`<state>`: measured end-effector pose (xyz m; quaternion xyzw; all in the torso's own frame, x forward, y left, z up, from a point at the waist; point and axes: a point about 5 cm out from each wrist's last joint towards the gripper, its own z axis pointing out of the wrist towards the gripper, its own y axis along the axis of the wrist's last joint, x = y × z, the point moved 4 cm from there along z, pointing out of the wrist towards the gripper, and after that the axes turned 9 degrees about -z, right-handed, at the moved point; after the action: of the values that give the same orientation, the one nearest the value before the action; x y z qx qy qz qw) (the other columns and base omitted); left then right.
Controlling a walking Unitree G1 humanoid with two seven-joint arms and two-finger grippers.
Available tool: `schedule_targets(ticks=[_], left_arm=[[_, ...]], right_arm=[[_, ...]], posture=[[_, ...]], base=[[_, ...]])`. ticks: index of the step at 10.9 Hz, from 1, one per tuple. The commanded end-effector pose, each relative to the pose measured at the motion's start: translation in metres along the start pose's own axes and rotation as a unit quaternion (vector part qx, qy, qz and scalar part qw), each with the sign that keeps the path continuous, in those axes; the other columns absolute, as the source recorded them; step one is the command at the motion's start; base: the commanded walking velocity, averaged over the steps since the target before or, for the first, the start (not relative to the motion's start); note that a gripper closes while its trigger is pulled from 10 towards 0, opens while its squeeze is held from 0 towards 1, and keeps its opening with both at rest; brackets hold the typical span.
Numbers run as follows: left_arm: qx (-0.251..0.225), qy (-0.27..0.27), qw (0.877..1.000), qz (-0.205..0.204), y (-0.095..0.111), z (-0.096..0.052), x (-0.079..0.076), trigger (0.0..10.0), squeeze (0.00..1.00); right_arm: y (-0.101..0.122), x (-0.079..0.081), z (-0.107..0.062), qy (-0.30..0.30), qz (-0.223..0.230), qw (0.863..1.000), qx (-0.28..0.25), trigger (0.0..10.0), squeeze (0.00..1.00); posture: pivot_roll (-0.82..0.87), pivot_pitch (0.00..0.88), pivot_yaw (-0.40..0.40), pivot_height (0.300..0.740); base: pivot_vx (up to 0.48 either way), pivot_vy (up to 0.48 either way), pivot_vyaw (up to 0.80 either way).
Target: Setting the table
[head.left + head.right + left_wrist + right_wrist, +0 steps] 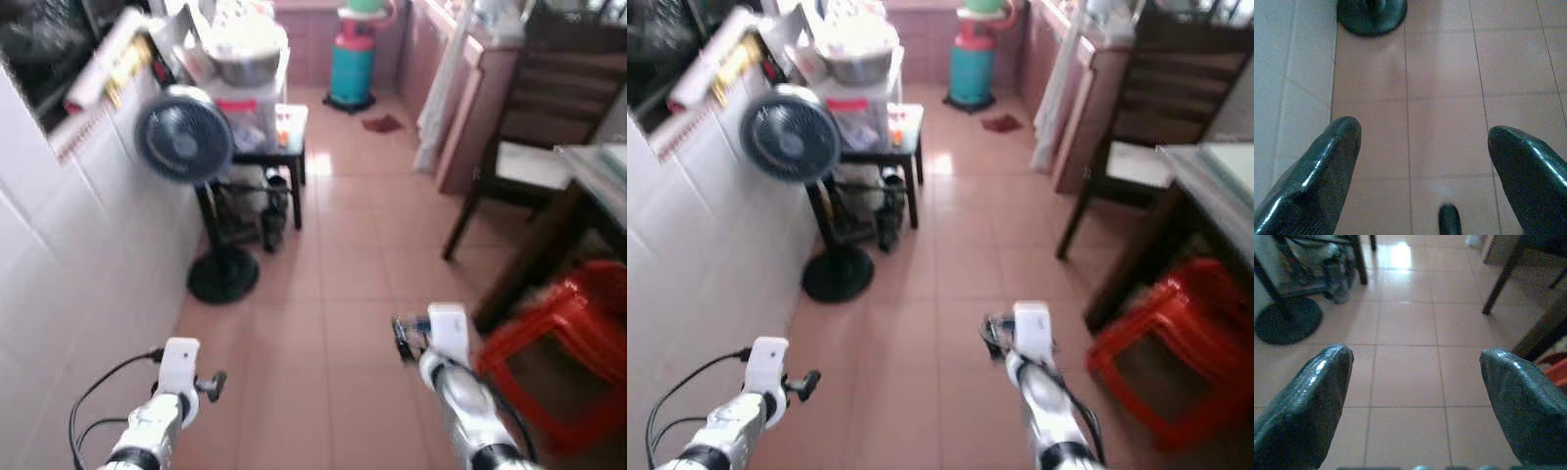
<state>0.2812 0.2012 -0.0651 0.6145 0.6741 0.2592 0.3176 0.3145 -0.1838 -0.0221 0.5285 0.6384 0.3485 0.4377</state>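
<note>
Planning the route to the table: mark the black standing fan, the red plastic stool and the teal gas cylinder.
Black standing fan (183, 136), left eye view, grille.
Red plastic stool (563, 328), left eye view, seat.
Teal gas cylinder (352, 70), left eye view, body.

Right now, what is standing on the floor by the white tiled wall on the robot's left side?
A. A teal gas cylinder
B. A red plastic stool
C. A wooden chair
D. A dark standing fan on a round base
D: the dark standing fan rises from its round base on the floor right beside the white tiled wall, while the red stool and the wooden chair sit to the right.
</note>
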Motion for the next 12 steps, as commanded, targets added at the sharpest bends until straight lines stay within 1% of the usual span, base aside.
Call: schedule_targets(ticks=[1,2,3,4,6,8,11,12], left_arm=[[0.003,-0.009,1.000,0.009,-0.001,0.001,-0.009,10.0,0.00],[0.009,-0.009,1.000,0.018,-0.003,0.002,-0.009,10.0,0.00],[0.013,-0.012,1.000,0.025,-0.003,0.002,-0.011,10.0,0.00],[0.018,-0.011,0.999,0.032,-0.003,0.003,-0.012,10.0,0.00],[0.018,-0.001,0.999,0.037,-0.002,0.004,-0.012,10.0,0.00],[0.025,0.001,0.999,0.046,-0.005,0.004,-0.014,10.0,0.00],[0.049,0.020,0.997,0.056,-0.019,0.000,-0.006,10.0,0.00],[0.054,0.024,0.997,0.053,-0.023,-0.001,-0.005,10.0,0.00]], right_arm=[[-0.016,-0.012,-0.005,-0.019,0.001,0.999,0.031,10.0,0.00],[-0.029,-0.015,-0.010,-0.021,-0.004,0.998,0.056,10.0,0.00],[-0.040,-0.017,-0.015,-0.026,0.003,0.997,0.078,10.0,0.00],[-0.052,-0.019,-0.020,-0.030,0.004,0.994,0.103,10.0,0.00],[-0.061,-0.019,-0.024,-0.027,-0.009,0.992,0.122,10.0,0.00],[-0.068,-0.015,-0.028,-0.011,-0.028,0.990,0.140,10.0,0.00],[-0.075,-0.013,-0.030,-0.010,-0.018,0.987,0.161,10.0,0.00],[-0.077,-0.011,-0.030,-0.008,-0.013,0.986,0.169,10.0,0.00]], posture=[[0.03,0.000,0.006,0.740],[0.04,0.000,0.002,0.740],[0.05,0.000,-0.002,0.740],[0.05,0.000,-0.002,0.740],[0.05,0.000,-0.002,0.740],[0.05,0.000,-0.008,0.740],[0.05,0.000,-0.019,0.740],[0.05,0.000,-0.019,0.740]], base=[[0.364,0.311,0.00],[0.368,0.307,0.00],[0.371,0.307,0.00],[0.000,0.000,0.00],[0.000,0.000,0.00],[0.000,0.000,0.00],[0.000,0.000,0.00],[0.000,0.000,0.00]])
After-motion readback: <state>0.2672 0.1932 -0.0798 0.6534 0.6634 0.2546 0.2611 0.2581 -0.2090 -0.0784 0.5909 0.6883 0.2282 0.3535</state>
